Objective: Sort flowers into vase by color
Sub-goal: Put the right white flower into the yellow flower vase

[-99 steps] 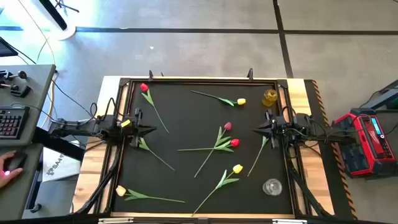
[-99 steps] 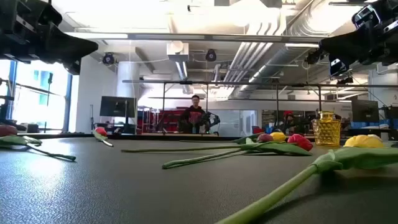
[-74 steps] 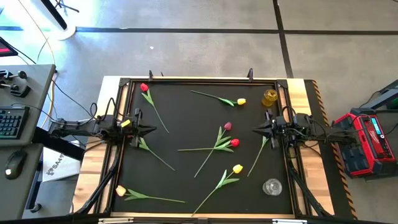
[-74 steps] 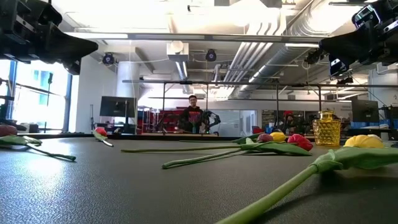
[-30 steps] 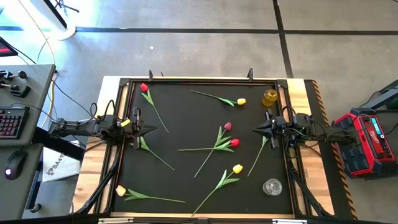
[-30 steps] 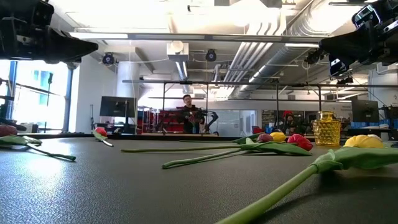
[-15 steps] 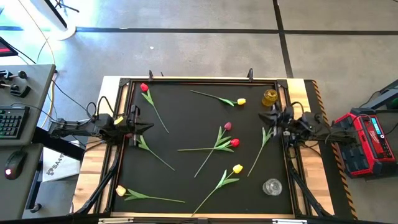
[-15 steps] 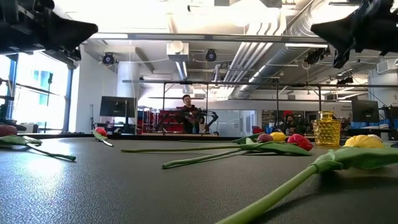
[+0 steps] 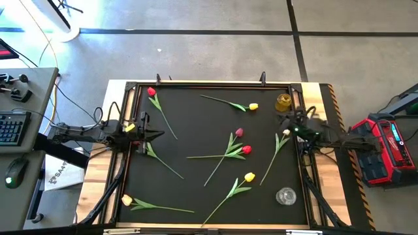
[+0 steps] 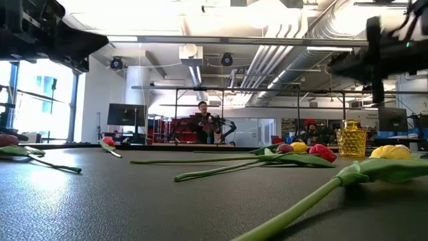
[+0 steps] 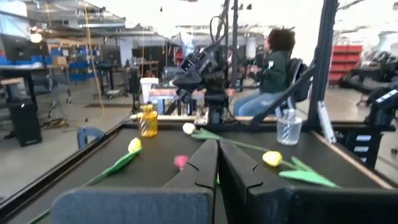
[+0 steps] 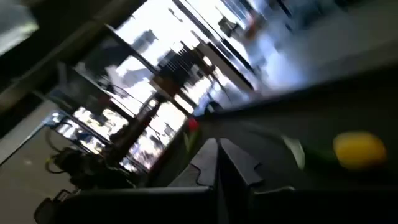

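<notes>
Several artificial tulips lie flat on the black mat [image 9: 196, 196]. They are a red one [image 9: 151, 92], a yellow one [image 9: 253, 106], a dark red one [image 9: 239, 132], a red one [image 9: 247, 149], a yellow one [image 9: 249, 177], a pale one [image 9: 127, 200] and a cream one [image 9: 285, 133]. One more stem [image 9: 163, 163] runs under my left gripper [image 9: 155, 135], and its head is red. My left gripper is shut and empty above the mat's left side; its own view shows the shut fingers [image 11: 217, 152]. My right gripper [image 9: 282, 119] is shut and empty [image 12: 217, 152], above the mat's right side near the amber vase [image 9: 283, 102].
A clear glass vase [image 9: 285, 196] stands at the near right of the mat. A raised black frame [image 9: 209, 84] borders the mat. A desk with a keyboard [image 9: 13, 127] stands left of the table and a red case [image 9: 385, 147] to its right. People sit in the room beyond [image 10: 204, 124].
My right gripper has drawn back toward the table's right and far edges and has turned, still shut. The cream tulip's head now shows where the gripper stood over it. The flowers have not moved.
</notes>
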